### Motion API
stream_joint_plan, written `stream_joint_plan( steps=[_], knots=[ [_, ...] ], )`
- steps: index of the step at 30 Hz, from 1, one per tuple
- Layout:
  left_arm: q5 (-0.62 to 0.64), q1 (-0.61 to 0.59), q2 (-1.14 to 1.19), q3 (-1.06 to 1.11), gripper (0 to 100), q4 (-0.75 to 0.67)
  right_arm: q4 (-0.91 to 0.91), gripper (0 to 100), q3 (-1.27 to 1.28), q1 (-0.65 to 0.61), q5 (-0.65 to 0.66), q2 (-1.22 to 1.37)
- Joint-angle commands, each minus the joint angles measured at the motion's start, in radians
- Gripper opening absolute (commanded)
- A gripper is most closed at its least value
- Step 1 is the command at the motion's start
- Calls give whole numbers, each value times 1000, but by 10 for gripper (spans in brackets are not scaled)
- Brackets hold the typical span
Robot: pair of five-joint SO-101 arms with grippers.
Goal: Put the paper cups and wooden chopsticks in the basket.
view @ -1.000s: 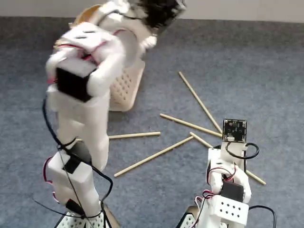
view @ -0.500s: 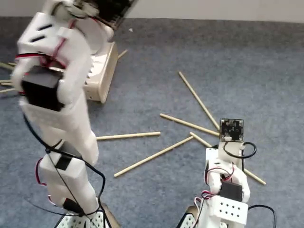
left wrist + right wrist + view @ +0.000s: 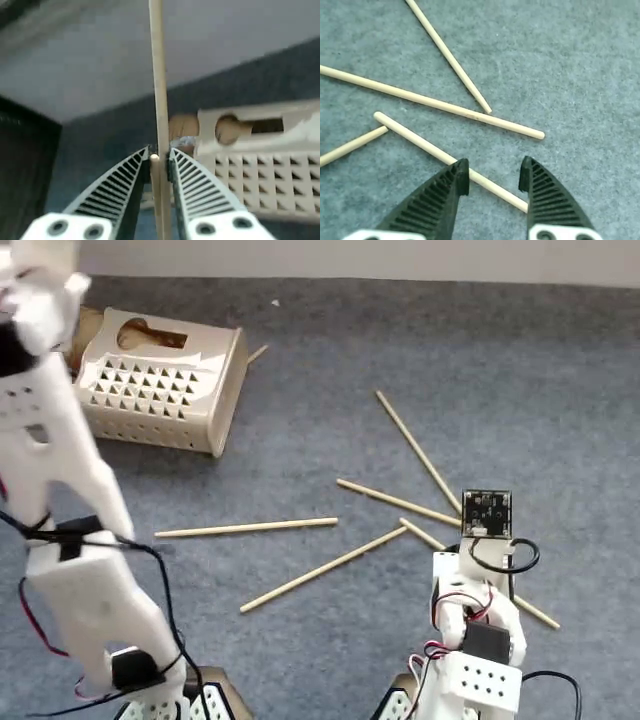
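While left end effector (image 3: pixel 159 151) pinches pale, seemingly wooden chopstick (image 3: pixel 156 60), right end effector (image 3: pixel 494 162) open

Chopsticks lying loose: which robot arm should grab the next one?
Right, probably. The right gripper is open just above a loose chopstick, while the left gripper is shut on a raised chopstick near the basket.

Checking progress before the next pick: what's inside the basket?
The basket lies on its side. Through its handle slot a tan shape shows, possibly a paper cup. Its latticed wall covers the rest of the inside.
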Motion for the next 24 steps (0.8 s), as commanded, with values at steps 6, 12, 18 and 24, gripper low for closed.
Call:
stream_joint_plan(
  steps=[6,12,18,24],
  knots=[
    [163,-320,136,295,4,199,15,177,-93,-110,5,38],
    [184,-395,291,541,5,115,185,177,-670,-312,-83,507],
    [479,-479,394,544,186,0,208,177,-1314,-562,-166,1112],
    [615,-481,483,549,210,68,265,177,-1899,-704,-158,1550]
  ],
)
